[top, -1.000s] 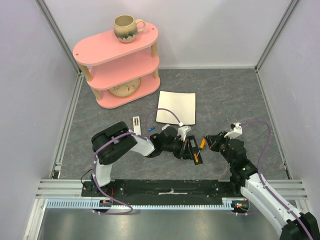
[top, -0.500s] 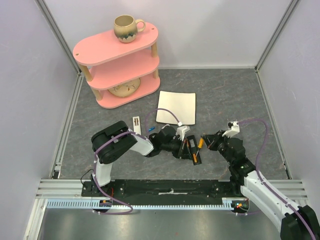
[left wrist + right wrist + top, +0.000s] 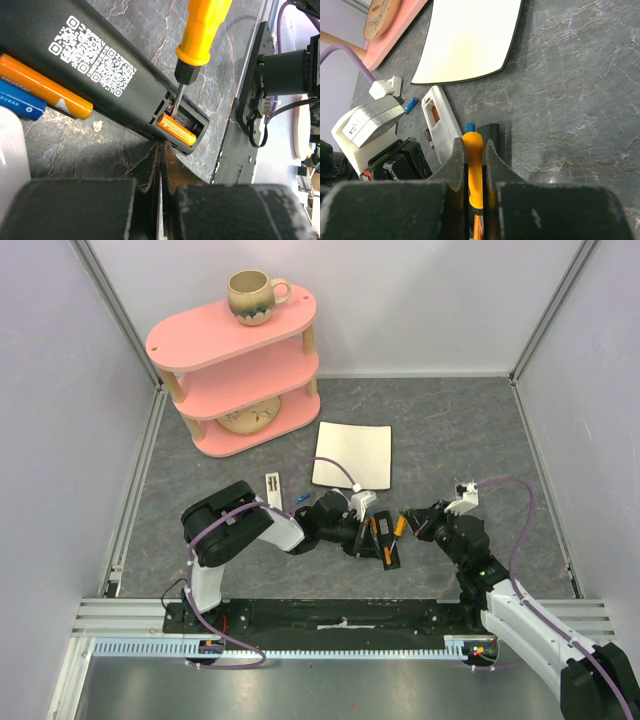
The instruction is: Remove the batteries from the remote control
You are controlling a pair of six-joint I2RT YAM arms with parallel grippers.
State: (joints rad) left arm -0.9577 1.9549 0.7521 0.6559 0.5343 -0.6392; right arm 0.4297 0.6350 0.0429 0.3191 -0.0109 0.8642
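Observation:
The black remote control (image 3: 100, 75) lies on the grey mat with its battery bay open at one end, and one orange battery (image 3: 176, 129) sits in the bay. The metal tip of an orange-handled screwdriver (image 3: 202, 30) pokes into the bay beside that battery. My right gripper (image 3: 474, 145) is shut on the screwdriver handle (image 3: 474, 167). My left gripper (image 3: 161, 150) is shut and empty, its tips against the remote's side by the bay. A loose orange battery (image 3: 45, 85) and a blue battery (image 3: 20, 100) lie alongside the remote. From above, both grippers meet at the remote (image 3: 386, 545).
A white remote (image 3: 442, 120) lies next to the black one, with another blue battery (image 3: 411, 105) beyond it. A white board (image 3: 352, 454) lies behind. A pink three-tier shelf (image 3: 235, 370) with a mug (image 3: 252, 295) stands at the back left. A small white strip (image 3: 273, 487) lies left.
Both grippers, the remote and the screwdriver have drifted slightly to the left. Both grippers stay shut.

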